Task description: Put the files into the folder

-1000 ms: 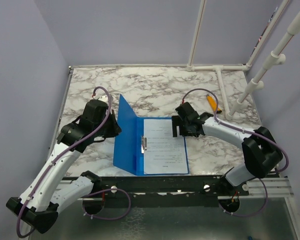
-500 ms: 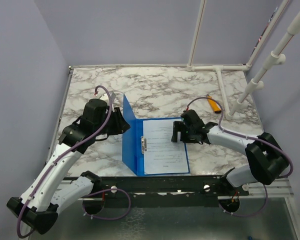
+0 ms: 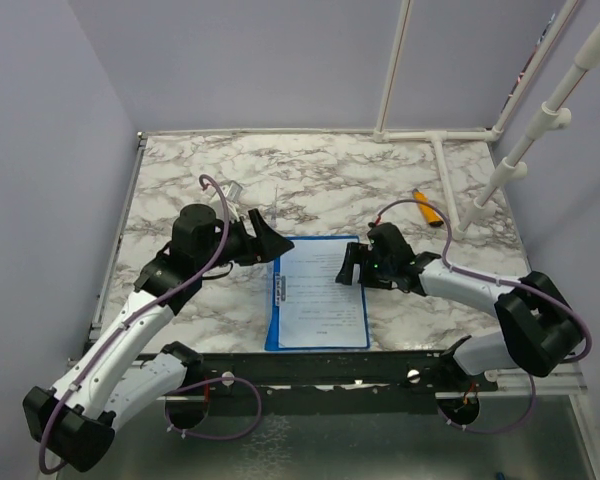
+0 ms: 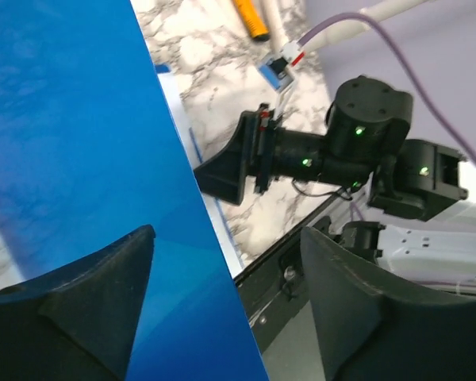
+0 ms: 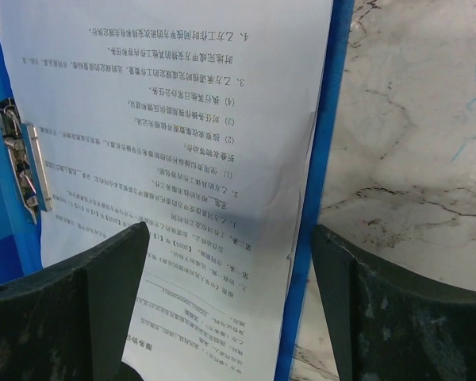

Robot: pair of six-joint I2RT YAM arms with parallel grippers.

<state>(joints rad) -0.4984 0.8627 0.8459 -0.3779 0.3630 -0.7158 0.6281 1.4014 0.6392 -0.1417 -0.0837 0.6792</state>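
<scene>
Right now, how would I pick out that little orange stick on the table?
Look at the marbled white-and-grey tabletop and follow it to the far right, where a white plastic pipe frame stands. Just left of the pipe that runs toward you, a short orange stick lies flat on the marble. It is the only orange thing in sight, set against white pipe and grey-veined stone.

We find the upright cover of the folder (image 4: 71, 143) between the spread fingers of our left gripper (image 3: 270, 243), perhaps touching. Below our right gripper (image 3: 346, 271) the files (image 5: 182, 159) lie flat, leaving room above.
</scene>
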